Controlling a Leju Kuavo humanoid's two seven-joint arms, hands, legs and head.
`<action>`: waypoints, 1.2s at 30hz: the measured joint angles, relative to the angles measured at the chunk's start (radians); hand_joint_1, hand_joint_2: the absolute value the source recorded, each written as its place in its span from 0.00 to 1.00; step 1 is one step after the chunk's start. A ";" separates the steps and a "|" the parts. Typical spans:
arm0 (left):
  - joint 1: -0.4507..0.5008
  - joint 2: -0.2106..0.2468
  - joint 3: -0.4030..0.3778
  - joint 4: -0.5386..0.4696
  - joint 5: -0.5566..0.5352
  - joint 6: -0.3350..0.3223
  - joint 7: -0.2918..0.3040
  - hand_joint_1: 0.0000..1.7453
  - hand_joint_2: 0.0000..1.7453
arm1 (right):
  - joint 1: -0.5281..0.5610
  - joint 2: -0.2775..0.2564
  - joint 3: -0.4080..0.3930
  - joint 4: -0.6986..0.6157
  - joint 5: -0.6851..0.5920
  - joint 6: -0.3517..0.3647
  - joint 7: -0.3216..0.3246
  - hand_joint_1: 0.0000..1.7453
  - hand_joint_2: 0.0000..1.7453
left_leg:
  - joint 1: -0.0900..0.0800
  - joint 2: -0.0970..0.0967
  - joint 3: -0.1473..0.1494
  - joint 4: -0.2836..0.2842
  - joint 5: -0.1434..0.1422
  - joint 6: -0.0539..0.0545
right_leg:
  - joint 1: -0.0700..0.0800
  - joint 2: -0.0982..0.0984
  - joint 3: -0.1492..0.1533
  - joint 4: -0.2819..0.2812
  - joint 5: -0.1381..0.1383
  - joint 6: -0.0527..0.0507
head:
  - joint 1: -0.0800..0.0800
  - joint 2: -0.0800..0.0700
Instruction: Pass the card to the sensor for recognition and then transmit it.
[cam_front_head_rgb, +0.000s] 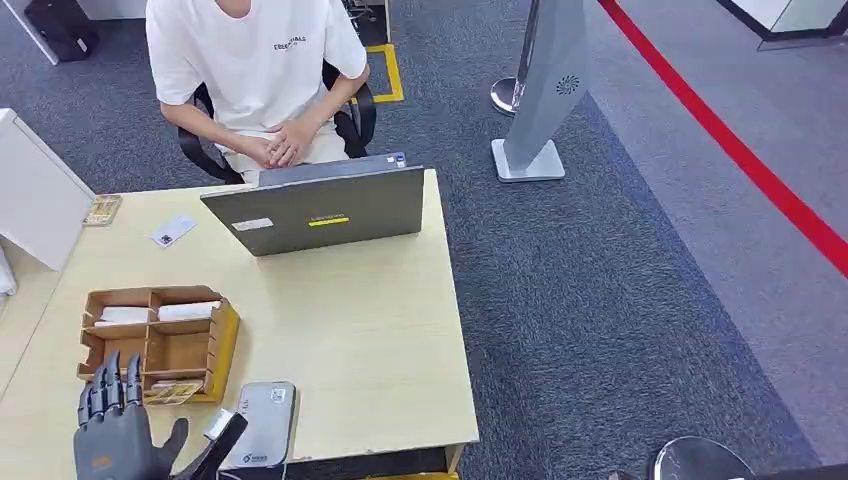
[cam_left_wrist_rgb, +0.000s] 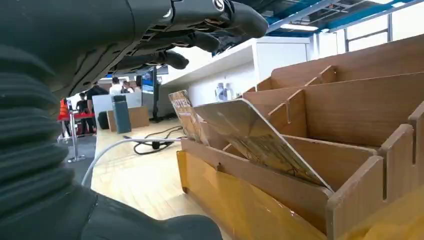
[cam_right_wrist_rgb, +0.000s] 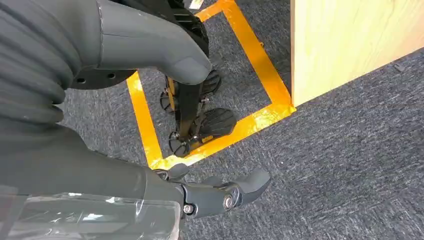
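Here, a pale wooden table (cam_front_head_rgb: 380, 340) stands on grey carpet (cam_front_head_rgb: 620, 300).

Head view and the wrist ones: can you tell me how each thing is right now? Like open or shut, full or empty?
Left hand: open, fingers spread, holding nothing, beside the organizer.
Right hand: hanging by the floor, holding nothing, fingers loosely apart.
Wooden organizer: cards in some compartments, others empty.
Card: tilted, leaning in the nearest compartment.
Laptop: lid open, facing the person.
Sensor: lying flat, nothing on it.
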 joint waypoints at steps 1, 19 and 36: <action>0.000 0.000 0.000 0.000 0.002 0.000 0.002 0.00 1.00 | 0.000 0.000 0.000 0.000 0.000 0.000 0.000 0.00 1.00 | 0.000 0.000 0.000 0.000 0.000 0.000 | 0.000 0.000 0.000 0.000 0.000 0.000 | 0.000 0.000; -0.025 0.000 0.000 0.015 0.019 0.035 -0.014 0.00 1.00 | 0.000 0.005 0.000 0.001 0.018 0.000 0.000 0.00 1.00 | 0.000 0.000 0.000 0.000 0.000 0.000 | 0.000 0.000 0.000 0.000 0.000 0.000 | 0.000 0.000; -0.057 0.016 0.000 0.066 0.089 0.013 -0.053 1.00 1.00 | -0.001 0.006 0.000 0.002 0.027 0.002 0.000 0.00 0.00 | 0.000 0.000 0.000 0.000 0.000 0.000 | 0.000 0.000 0.000 0.000 0.000 0.000 | 0.000 0.000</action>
